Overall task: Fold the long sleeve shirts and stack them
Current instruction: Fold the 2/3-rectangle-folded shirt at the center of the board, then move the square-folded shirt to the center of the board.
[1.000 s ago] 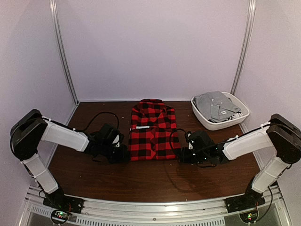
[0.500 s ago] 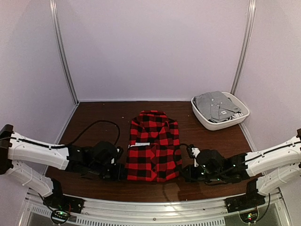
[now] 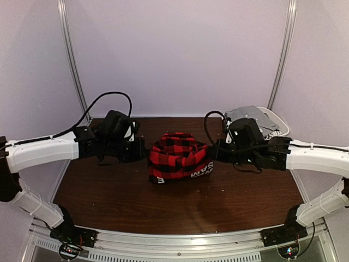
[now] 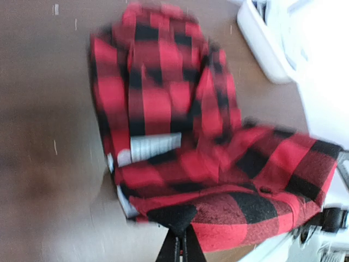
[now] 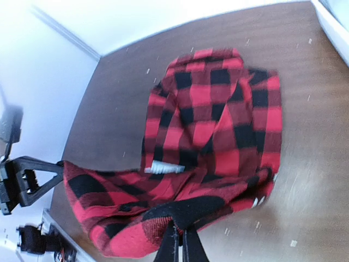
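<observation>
Left claw (image 3: pixel 145 155) and right claw (image 3: pixel 212 152) each clamp tight on the red-check shirt (image 3: pixel 177 157), its near edge seemingly raised.

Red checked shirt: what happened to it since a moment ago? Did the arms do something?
Both arms first dragged the flat red-and-black shirt toward their bases. Then the left gripper and right gripper, shut on its near corners, raised that edge and swung it toward the back wall, folding the shirt over itself. The white basket with the grey shirt stayed put.
</observation>
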Controlling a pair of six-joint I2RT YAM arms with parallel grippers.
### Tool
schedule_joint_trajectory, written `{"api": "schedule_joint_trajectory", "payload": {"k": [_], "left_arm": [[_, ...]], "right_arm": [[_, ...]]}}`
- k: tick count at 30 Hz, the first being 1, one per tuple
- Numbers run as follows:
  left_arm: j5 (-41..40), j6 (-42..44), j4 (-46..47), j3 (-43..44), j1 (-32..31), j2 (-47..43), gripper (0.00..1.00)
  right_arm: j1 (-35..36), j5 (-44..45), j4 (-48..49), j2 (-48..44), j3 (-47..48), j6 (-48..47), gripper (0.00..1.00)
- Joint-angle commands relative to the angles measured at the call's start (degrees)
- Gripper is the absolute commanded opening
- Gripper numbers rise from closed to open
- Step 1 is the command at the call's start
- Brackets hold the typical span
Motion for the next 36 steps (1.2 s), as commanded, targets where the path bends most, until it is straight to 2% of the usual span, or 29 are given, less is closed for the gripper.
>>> {"api": "schedule_joint_trajectory", "payload": {"k": [1,4,9,11,14,17,19,23,27,31,36], "left_arm": [[9.63,14.83,5.22,14.62,12.73,14.48,0.00],[15.83,16.57,7.81,25.59,19.64,30.29,0.00],[19.33,17.23,6.00,44.39,24.67,52.10,0.00],[18.81,16.54,6.14,47.11,25.18,56.43,0.00],[20.61,14.76,8.13,44.52,25.25,57.95,0.00],[20.75,14.19,11.59,37.39,24.53,54.58,0.00],[21.51,13.27,13.85,31.13,24.01,50.63,0.00],[21.06,11.48,18.38,16.88,21.87,38.51,0.00],[19.87,10.08,20.25,5.67,19.51,28.42,0.00],[19.34,9.36,21.09,-0.53,19.43,23.54,0.00],[17.58,10.39,20.32,-0.25,19.78,23.78,0.00]], "right_arm": [[-14.07,-10.37,3.93,14.21,11.89,-10.97,0.00],[-20.61,-13.16,5.46,28.09,22.41,-14.28,0.00],[-27.23,-17.74,6.90,49.37,35.87,-15.50,0.00],[-27.94,-18.50,6.21,55.08,39.28,-15.98,0.00],[-27.93,-20.14,4.35,59.24,40.64,-16.60,0.00],[-27.22,-20.36,7.18,56.52,33.21,-15.72,0.00],[-26.47,-20.58,10.22,52.42,24.72,-14.72,0.00],[-24.41,-21.62,17.91,41.50,9.42,-11.01,0.00],[-21.46,-20.22,19.55,31.01,0.46,-8.83,0.00],[-20.99,-18.46,20.18,23.96,-4.53,-7.12,0.00],[-21.31,-15.57,19.61,22.01,-5.26,-7.23,0.00]]}}
